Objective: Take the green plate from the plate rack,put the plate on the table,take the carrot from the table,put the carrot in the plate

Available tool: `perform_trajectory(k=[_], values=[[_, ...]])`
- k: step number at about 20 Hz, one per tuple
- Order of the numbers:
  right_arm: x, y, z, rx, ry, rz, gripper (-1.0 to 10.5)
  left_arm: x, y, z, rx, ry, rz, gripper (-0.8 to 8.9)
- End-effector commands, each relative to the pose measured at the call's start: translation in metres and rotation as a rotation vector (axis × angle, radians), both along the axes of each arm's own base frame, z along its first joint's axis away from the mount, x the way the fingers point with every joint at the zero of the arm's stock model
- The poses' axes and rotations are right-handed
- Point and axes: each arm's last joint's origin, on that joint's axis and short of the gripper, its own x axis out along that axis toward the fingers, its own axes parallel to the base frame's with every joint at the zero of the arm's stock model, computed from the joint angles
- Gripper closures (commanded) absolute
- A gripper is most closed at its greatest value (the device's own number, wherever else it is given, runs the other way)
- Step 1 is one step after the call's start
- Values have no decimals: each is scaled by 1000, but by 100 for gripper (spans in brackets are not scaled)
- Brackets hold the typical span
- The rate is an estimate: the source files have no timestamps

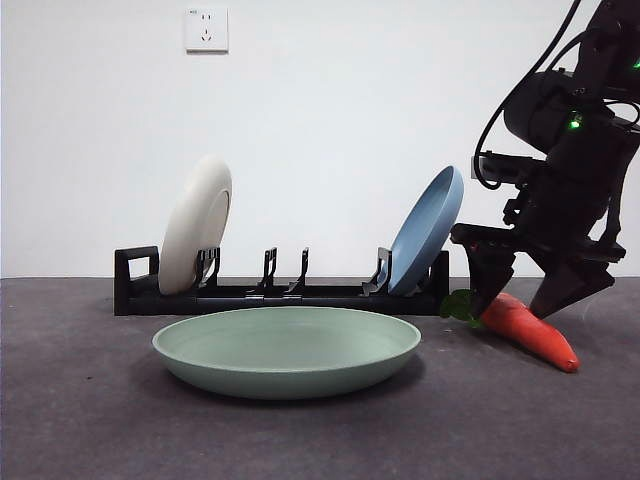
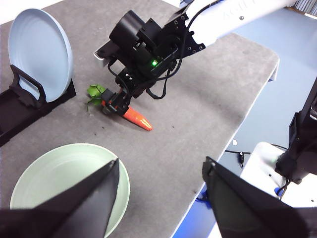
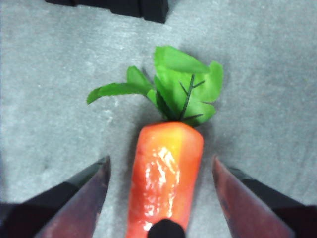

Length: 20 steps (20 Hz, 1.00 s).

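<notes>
The carrot [image 3: 166, 183] is straddled by the right tool [image 3: 161, 191], whose jaws are spread wide on either side of it, untouched, beside the green plate [image 1: 287, 350].

Looked like a robot lab: bare white wall [image 1: 400, 100] with one socket [image 1: 206, 29], grey test table [image 1: 100, 420], blue floor [image 2: 277, 84].

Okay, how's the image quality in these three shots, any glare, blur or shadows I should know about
Front view: sharp, even light, a soft shadow under the pale mint-green plate. Right wrist view: soft close-up; glare streaks the glossy orange toy carrot, which tints the right gripper's open jaws. Left wrist view: clear, the left gripper blurred.
</notes>
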Motion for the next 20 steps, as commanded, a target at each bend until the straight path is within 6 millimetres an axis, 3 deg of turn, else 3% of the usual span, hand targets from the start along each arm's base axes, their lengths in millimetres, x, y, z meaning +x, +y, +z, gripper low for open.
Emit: perform_trajectory(k=[1, 8, 12, 16, 20], values=[[1, 1, -8, 2, 27, -14, 606, 0, 0, 2, -19, 1, 4, 527], [0, 1, -11, 3, 50, -9, 966, 0, 0, 1, -19, 1, 4, 528], [-9, 10, 11, 61, 26, 32, 963, 0, 0, 1, -16, -3, 5, 529], [-33, 46, 51, 114, -89, 144, 963, 1, 0, 1, -8, -16, 29, 529], [-53, 101, 52, 181, -133, 275, 963, 0, 1, 1, -1, -13, 26, 529]])
